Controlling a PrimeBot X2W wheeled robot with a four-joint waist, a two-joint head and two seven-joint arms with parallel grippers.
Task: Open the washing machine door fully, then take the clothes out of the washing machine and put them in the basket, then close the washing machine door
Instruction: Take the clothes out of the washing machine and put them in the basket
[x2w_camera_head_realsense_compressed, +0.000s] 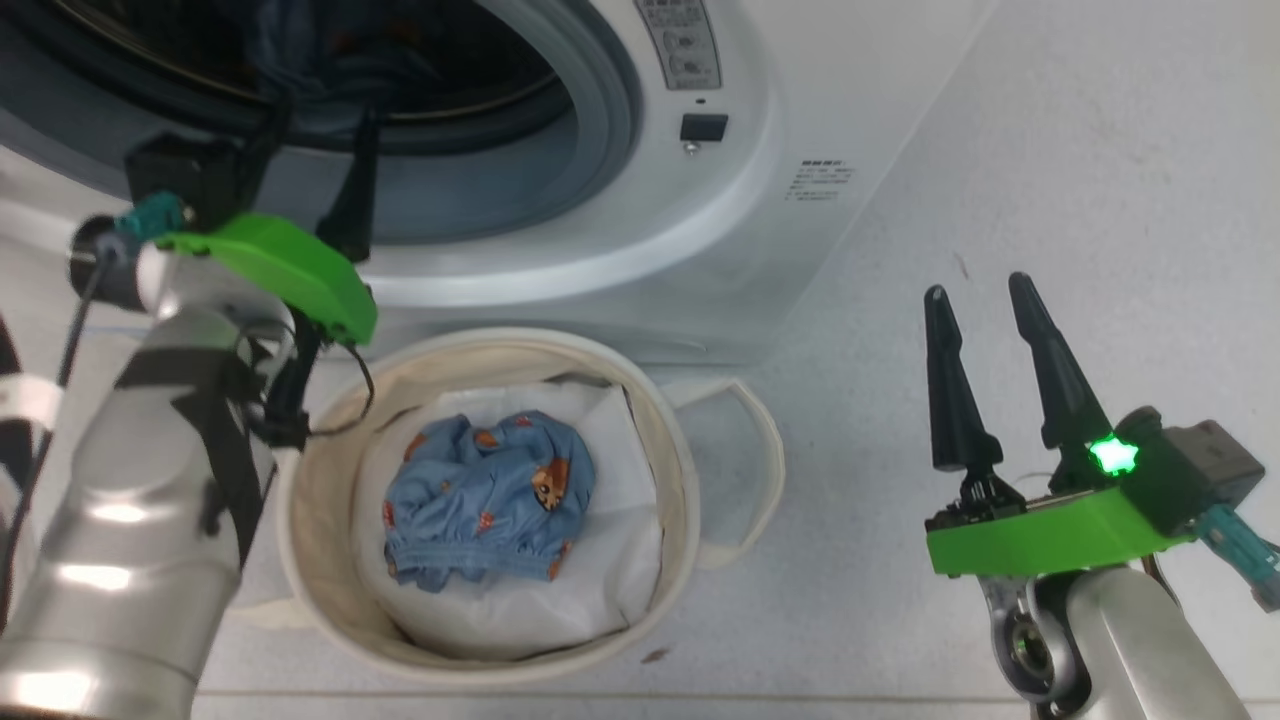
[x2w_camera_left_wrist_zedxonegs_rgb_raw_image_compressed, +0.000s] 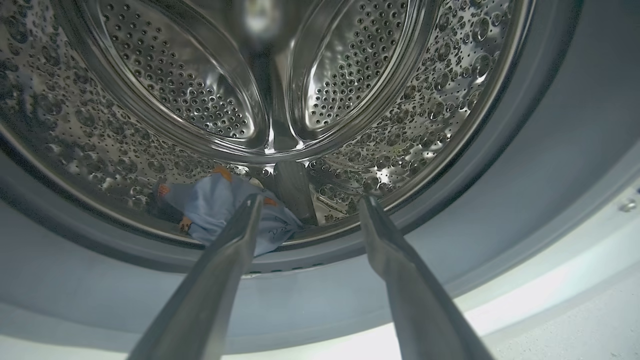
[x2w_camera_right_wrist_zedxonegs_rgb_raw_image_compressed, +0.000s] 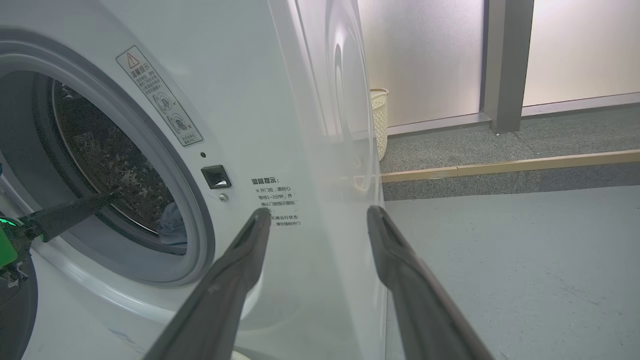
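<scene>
The left tool (x2w_camera_left_wrist_zedxonegs_rgb_raw_image_compressed: 311, 200), fingers spread wide and gripping nothing, points into the drum mouth of the washing machine (x2w_camera_head_realsense_compressed: 800, 120). A light blue garment (x2w_camera_left_wrist_zedxonegs_rgb_raw_image_compressed: 215, 207) lies crumpled on the drum floor just past one fingertip (x2w_camera_left_wrist_zedxonegs_rgb_raw_image_compressed: 250, 210), its long axis running across the fingers. Well to its right, the right tool (x2w_camera_head_realsense_compressed: 977, 290) hangs open and empty. Between the tools, the basket (x2w_camera_head_realsense_compressed: 500, 342) holds a bunched garment (x2w_camera_head_realsense_compressed: 490, 490), gathered hem nearest.

White front-loading washing machine (x2w_camera_head_realsense_compressed: 800, 100), grey-rimmed drum mouth standing open. Cream round basket (x2w_camera_head_realsense_compressed: 500, 350) with white liner stands upright on the floor just in front of the machine, below the mouth. Light blue clothes (x2w_camera_head_realsense_compressed: 485, 500) with orange-brown figures lie bunched in the basket. Another blue garment (x2w_camera_left_wrist_zedxonegs_rgb_raw_image_compressed: 215, 205), seemingly crumpled, lies low in the machine's drum near the front lip.
</scene>
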